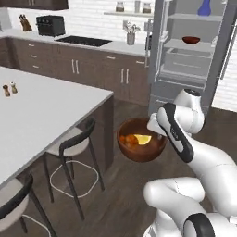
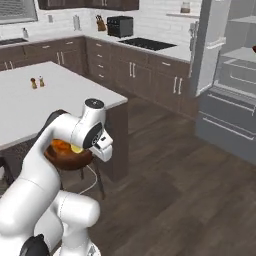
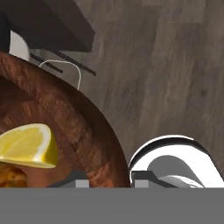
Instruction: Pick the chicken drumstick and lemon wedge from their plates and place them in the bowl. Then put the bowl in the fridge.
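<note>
White island counter bears two shakers; stools beside it.

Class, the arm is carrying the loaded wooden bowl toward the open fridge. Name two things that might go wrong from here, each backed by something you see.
1. The gripper seems to hold the bowl by one rim edge only, above the floor; it might tilt, spilling the lemon wedge and chicken drumstick.
2. A red bowl already sits on a shelf in the fridge; a crowded placement might knock it.
</note>
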{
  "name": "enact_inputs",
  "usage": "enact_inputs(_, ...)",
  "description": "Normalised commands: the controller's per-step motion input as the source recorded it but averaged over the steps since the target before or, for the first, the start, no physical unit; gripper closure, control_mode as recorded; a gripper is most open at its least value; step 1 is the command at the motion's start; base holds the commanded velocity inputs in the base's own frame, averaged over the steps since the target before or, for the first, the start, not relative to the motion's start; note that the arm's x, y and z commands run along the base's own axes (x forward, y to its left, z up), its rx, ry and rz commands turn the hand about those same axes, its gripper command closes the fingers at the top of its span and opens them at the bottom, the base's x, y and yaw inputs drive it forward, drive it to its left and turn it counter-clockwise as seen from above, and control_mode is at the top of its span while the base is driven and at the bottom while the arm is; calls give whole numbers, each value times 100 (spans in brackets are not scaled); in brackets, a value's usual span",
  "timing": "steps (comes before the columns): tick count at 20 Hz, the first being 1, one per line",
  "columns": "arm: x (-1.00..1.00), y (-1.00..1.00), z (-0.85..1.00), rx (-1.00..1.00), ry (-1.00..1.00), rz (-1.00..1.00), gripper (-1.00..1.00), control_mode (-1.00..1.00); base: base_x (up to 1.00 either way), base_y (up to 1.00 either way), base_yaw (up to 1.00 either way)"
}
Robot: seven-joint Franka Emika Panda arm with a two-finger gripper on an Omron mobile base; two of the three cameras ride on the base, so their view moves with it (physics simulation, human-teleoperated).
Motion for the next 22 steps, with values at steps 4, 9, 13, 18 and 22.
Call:
enact_inputs(4, 0, 0, 0, 0, 0, 0, 100, 100, 5, 0, -85)
enact_inputs(9, 0, 0, 0, 0, 0, 0, 100, 100, 44, 12, -75)
enact_inputs(13, 0, 0, 0, 0, 0, 0, 100, 100, 100, 67, -26)
enact_inputs(18, 0, 0, 0, 0, 0, 0, 100, 100, 100, 69, -19)
enact_inputs(22, 0, 0, 0, 0, 0, 0, 100, 100, 99, 41, -19)
